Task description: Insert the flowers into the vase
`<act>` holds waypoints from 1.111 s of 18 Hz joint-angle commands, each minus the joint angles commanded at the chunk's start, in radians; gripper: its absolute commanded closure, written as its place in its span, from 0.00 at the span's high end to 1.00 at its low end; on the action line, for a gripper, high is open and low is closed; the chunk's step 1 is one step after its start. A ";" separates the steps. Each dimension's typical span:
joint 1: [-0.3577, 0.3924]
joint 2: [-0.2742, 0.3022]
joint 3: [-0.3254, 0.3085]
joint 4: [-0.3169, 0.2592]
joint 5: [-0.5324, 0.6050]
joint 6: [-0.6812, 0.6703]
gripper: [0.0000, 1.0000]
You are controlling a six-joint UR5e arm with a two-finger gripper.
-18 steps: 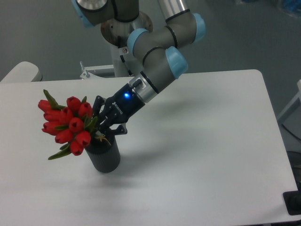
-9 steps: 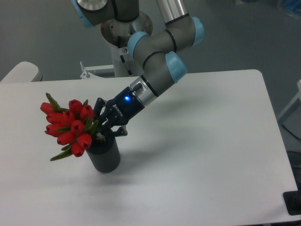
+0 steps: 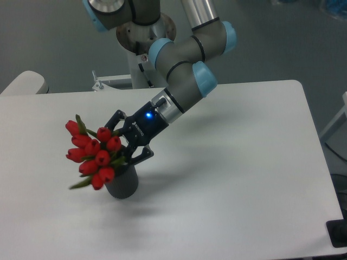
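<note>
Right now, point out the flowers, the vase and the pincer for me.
flowers (image 3: 93,154), fixed camera, on a red tulip head mid-bunch.
vase (image 3: 123,187), fixed camera, on its dark side wall.
pincer (image 3: 129,146), fixed camera, midway between its fingertips at the stems.

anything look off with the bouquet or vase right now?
Yes: the flowers lean hard to the left, with the heads hanging out past the vase rim rather than upright. The pincer is at the stems by the mouth. The vase itself stands upright.
</note>
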 joint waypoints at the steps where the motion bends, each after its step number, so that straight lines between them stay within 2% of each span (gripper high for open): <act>1: 0.002 0.000 0.000 0.000 0.000 0.001 1.00; 6: 0.044 0.012 -0.002 -0.003 0.009 0.000 1.00; 12: 0.150 0.057 0.005 -0.006 0.040 -0.011 1.00; 16: 0.233 0.061 0.072 -0.008 0.083 -0.047 1.00; 18: 0.267 0.057 0.129 -0.015 0.121 -0.077 1.00; 20: 0.276 0.038 0.179 -0.015 0.133 -0.185 1.00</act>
